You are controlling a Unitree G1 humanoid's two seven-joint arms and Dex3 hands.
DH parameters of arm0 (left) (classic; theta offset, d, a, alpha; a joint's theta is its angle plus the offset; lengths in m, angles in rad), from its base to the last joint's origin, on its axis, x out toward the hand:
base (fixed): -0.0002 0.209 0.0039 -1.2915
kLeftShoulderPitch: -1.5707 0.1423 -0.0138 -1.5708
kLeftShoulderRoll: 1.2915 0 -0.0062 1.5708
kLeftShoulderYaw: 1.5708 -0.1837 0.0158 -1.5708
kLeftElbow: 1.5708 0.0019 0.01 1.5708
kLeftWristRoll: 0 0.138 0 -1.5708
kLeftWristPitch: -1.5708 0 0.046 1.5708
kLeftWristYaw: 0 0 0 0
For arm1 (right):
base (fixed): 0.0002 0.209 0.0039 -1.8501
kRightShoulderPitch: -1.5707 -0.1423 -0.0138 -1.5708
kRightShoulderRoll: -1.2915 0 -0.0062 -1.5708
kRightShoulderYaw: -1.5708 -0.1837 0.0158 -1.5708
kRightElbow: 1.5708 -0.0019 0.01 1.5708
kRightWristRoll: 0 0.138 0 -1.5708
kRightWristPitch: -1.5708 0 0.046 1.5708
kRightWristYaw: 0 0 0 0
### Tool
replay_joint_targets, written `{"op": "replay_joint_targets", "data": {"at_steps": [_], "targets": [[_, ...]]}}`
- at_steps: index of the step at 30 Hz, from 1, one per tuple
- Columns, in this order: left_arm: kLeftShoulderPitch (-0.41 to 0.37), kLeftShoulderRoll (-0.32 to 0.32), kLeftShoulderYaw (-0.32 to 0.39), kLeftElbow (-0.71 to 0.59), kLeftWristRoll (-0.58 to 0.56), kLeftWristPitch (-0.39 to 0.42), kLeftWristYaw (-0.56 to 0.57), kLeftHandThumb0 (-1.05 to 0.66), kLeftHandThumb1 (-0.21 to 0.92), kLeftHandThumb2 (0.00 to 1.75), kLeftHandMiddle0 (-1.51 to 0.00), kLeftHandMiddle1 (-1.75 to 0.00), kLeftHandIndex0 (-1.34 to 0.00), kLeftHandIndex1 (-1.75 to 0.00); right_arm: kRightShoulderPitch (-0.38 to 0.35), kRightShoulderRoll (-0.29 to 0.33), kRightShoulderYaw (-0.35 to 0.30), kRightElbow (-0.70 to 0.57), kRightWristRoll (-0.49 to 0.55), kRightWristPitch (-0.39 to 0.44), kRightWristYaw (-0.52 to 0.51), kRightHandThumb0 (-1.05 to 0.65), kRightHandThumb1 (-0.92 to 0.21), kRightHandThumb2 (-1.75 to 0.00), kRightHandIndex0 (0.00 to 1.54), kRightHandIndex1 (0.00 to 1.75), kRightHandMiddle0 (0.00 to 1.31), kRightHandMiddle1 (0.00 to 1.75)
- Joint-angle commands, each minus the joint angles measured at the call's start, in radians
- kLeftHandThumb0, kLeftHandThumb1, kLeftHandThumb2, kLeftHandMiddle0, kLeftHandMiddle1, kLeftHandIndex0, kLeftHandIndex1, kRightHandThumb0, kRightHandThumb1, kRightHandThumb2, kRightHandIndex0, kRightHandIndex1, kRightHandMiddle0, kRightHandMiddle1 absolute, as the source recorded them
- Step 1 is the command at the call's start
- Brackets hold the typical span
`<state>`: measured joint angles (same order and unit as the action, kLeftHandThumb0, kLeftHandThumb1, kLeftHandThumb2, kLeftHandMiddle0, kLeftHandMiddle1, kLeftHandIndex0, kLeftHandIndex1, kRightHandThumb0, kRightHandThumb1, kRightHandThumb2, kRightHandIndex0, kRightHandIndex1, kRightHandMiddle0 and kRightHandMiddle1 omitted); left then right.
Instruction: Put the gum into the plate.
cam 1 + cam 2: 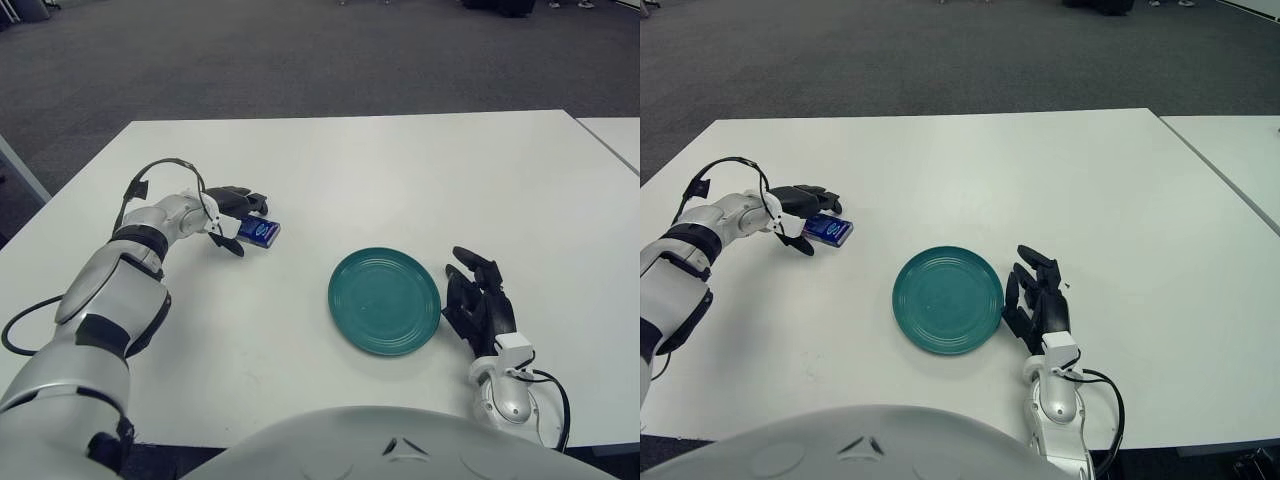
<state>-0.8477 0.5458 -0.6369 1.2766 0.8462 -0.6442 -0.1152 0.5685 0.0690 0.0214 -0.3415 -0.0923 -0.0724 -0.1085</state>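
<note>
1. Nearest the camera, the robot's pale rounded torso fills the bottom edge of the view, with a white table (400,170) stretching away beyond it.
2. The right hand (480,300) shows just to the right of a teal plate (385,300), its dark fingers spread and holding nothing.
3. The left hand (232,215) reaches out over the left side of the table, its fingers still open around a small blue pack of gum (259,233), which sticks out toward the plate.
4. The gum is well apart from the plate, to its left and a little farther back.
5. The step in hand appears to be the approach to the grasp; the pack is still on the table.
6. The next move calls for closing the left fingers on the pack, carrying it rightward over the plate, then letting go.
7. Count: one pack of gum, one plate, one table, two hands.
</note>
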Motion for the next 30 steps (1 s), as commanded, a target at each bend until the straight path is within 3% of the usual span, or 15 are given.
{"op": "replay_joint_targets", "data": {"at_steps": [1,4,6,7,8,9,13,15,30], "targets": [[0.000,-0.008,-0.020,0.016,0.013,0.033,-0.010,-1.00,0.61,0.45,-0.07,0.00,0.00,-1.18,0.088,-0.014,-0.020,0.042,-0.001,0.036,0.000,-0.73,-0.92,-0.77,0.38,0.35,0.00,0.84],[0.004,-0.020,-0.032,0.018,0.022,0.073,-0.008,-0.95,0.55,0.55,-0.09,-0.01,-0.01,-1.24,0.085,-0.015,-0.023,0.047,-0.001,0.030,0.001,-0.73,-0.92,-0.77,0.38,0.34,0.00,0.85],[0.007,-0.027,-0.038,0.018,0.023,0.089,0.001,-0.86,0.49,0.65,-0.18,-0.14,-0.08,-1.30,0.084,-0.015,-0.025,0.049,0.000,0.028,0.003,-0.72,-0.92,-0.77,0.37,0.34,0.00,0.86],[0.012,-0.034,-0.044,0.020,0.028,0.099,0.017,-0.83,0.46,0.69,-0.17,-0.27,-0.10,-1.32,0.084,-0.015,-0.026,0.049,0.000,0.027,0.004,-0.72,-0.92,-0.77,0.37,0.34,0.00,0.86],[0.018,-0.041,-0.052,0.024,0.033,0.110,0.036,-0.74,0.42,0.75,-0.21,-0.58,-0.19,-1.38,0.083,-0.015,-0.026,0.049,0.000,0.027,0.004,-0.72,-0.92,-0.77,0.37,0.34,0.00,0.87],[0.022,-0.047,-0.057,0.026,0.037,0.118,0.051,-0.63,0.44,0.80,-0.25,-0.90,-0.37,-1.40,0.083,-0.015,-0.027,0.049,0.001,0.026,0.005,-0.72,-0.92,-0.77,0.37,0.33,0.00,0.87],[0.031,-0.046,-0.070,0.028,0.037,0.107,0.103,-0.50,0.42,0.91,-0.37,-1.42,-0.64,-1.42,0.083,-0.014,-0.030,0.044,0.000,0.031,0.008,-0.72,-0.92,-0.77,0.36,0.33,0.00,0.88],[0.040,-0.040,-0.068,0.026,0.029,0.093,0.131,-0.48,0.39,0.98,-0.43,-1.58,-0.71,-1.42,0.085,-0.014,-0.031,0.041,-0.001,0.033,0.007,-0.72,-0.92,-0.78,0.36,0.32,0.00,0.88],[0.019,-0.010,-0.047,-0.021,-0.016,0.028,0.114,-0.48,0.36,0.99,-0.55,-1.51,-0.81,-1.36,0.066,-0.012,-0.031,0.048,-0.010,0.040,0.006,-0.73,-0.92,-0.78,0.35,0.31,0.00,0.90]]}}
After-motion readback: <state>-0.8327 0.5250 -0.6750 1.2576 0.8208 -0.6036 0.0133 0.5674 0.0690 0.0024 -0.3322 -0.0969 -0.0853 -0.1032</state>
